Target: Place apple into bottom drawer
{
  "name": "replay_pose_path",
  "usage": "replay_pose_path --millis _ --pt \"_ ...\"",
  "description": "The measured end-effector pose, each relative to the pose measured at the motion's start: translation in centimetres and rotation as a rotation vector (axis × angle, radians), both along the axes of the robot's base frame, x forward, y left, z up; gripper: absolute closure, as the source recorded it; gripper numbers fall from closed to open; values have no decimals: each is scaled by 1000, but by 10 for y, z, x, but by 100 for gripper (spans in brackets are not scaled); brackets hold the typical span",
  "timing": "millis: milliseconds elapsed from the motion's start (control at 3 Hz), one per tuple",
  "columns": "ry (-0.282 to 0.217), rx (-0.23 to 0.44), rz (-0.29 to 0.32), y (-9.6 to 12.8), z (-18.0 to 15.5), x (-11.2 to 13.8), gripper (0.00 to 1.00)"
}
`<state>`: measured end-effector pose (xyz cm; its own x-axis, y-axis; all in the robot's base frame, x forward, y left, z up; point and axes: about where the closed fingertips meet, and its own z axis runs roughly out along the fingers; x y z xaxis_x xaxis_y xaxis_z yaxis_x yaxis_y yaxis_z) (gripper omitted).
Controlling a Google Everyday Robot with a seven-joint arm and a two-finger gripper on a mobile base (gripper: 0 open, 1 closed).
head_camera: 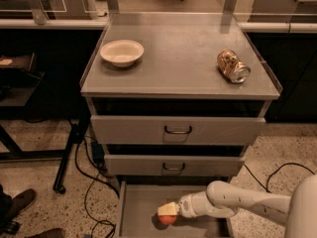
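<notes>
Apple (168, 219) sits gripped at the tip of the gripper (167, 211), its top tucked under the pale fingers (167, 208), which are clenched on it from above and from the right. Only the red-orange lower half shows below them. The fruit is round, so no long axis matters; what counts is that it hangs directly under the fingers and low over the floor of the bottom drawer (140, 208), near the middle of the pulled-out tray and apart from its side walls. A dark shadow lies just beneath it, but whether the skin already touches the floor cannot be told. I judge that the coming move needs little more than a short drop and a release.

Behind the gripper the white arm (237, 206) reaches in from the right across the drawer's right wall. The drawer's front edge is cut off at the bottom of the view, and the stem is hidden. Above, the two upper drawers (148, 130) show their grey fronts, and a bowl (122, 52) and a crushed can (233, 66) rest well apart on the cabinet top (178, 43)
</notes>
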<state>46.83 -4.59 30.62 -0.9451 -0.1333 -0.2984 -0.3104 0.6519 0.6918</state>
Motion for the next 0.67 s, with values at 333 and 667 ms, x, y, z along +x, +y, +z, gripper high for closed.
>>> replay_pose_path --millis 333,667 --pt "20 -2 -39 10 -15 -6 100" --pt "9 -35 -138 10 -40 4 100"
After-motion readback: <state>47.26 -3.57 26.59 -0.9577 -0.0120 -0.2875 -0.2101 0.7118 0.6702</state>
